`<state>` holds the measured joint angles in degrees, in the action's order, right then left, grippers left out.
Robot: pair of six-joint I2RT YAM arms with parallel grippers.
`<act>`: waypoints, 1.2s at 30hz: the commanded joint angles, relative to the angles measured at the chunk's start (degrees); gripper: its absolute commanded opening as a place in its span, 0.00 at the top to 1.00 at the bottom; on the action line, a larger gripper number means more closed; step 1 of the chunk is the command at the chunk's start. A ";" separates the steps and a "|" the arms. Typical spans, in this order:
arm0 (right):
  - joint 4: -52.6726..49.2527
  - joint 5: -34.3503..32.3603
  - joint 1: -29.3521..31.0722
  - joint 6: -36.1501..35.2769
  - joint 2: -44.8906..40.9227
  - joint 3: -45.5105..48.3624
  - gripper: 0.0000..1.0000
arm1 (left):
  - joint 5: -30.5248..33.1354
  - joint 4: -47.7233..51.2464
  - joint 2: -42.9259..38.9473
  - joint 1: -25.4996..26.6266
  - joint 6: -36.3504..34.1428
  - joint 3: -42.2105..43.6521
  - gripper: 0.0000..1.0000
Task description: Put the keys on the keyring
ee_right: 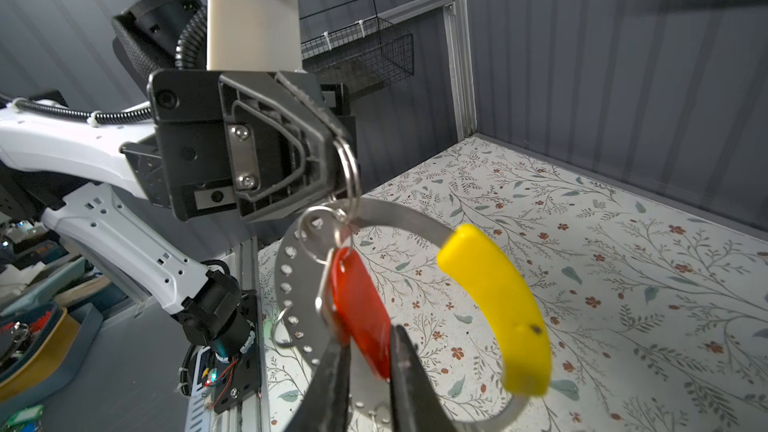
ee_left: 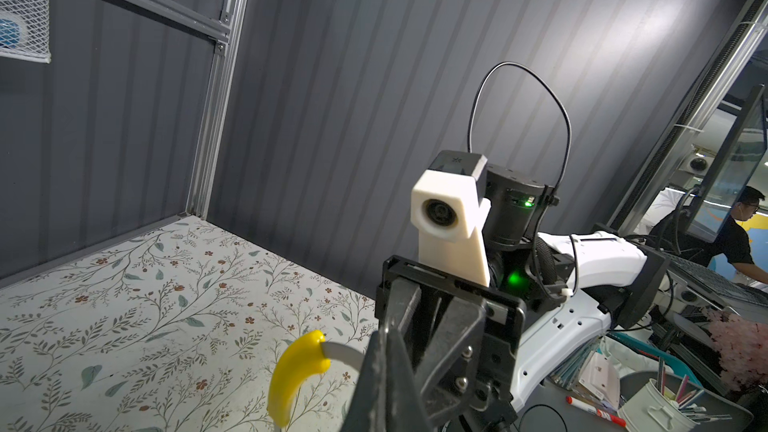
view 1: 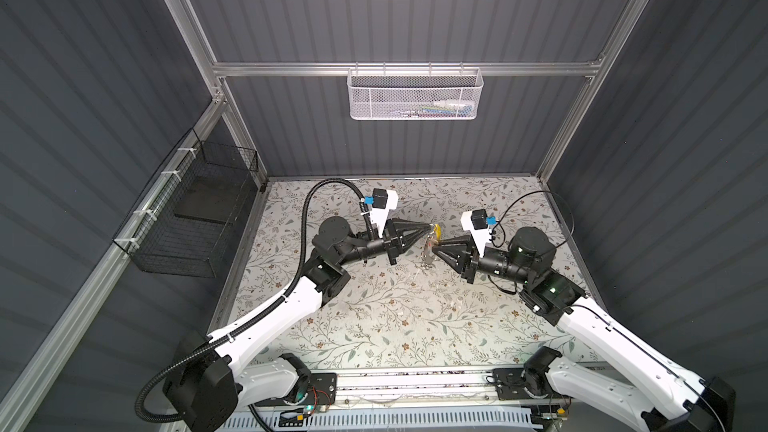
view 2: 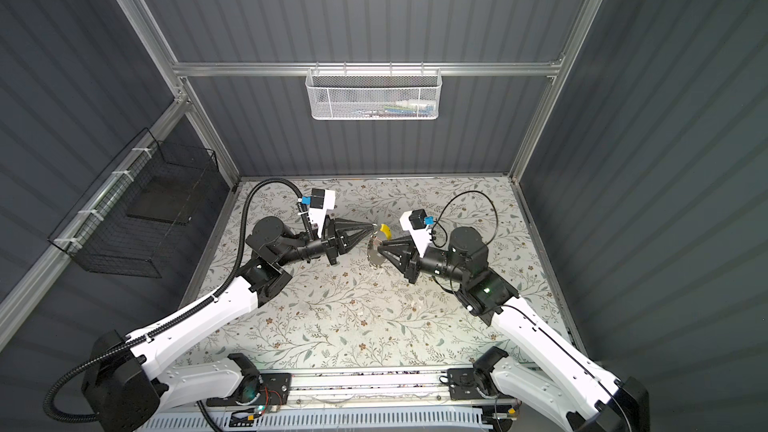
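The keyring is a flat grey hoop with a row of small holes and a yellow section. It is held up above the floral table; both top views show it. My left gripper is shut on a small split ring by the hoop's grey band beside the yellow part. The keys' red tag hangs from small split rings that loop over the hoop. My right gripper faces the left one, jaws slightly open, with the tag's lower end between its fingers.
A white mesh basket hangs on the back rail. A black wire basket is mounted on the left wall. The floral table is walled on three sides, and both arm bases sit at the front edge.
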<state>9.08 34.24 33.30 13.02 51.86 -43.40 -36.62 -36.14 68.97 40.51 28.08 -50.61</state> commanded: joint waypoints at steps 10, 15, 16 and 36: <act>21.47 6.63 -3.86 15.75 1.47 1.08 0.77 | 0.68 -3.32 -1.33 0.00 1.19 1.29 1.00; 25.87 9.14 -3.81 19.49 5.44 -0.33 0.78 | 0.54 -3.17 -1.32 -0.01 1.19 1.14 1.00; 26.54 9.55 -3.82 19.91 6.05 -0.42 0.78 | 0.50 -3.15 -1.30 -0.06 1.14 1.13 1.00; 28.81 11.20 -3.52 21.71 9.27 -1.25 0.83 | -0.50 -2.88 -0.99 0.00 1.17 0.82 1.00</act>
<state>36.23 44.62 29.67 34.33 60.84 -42.81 -36.03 -36.97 68.86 40.51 28.77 -49.95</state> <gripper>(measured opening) 0.174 0.045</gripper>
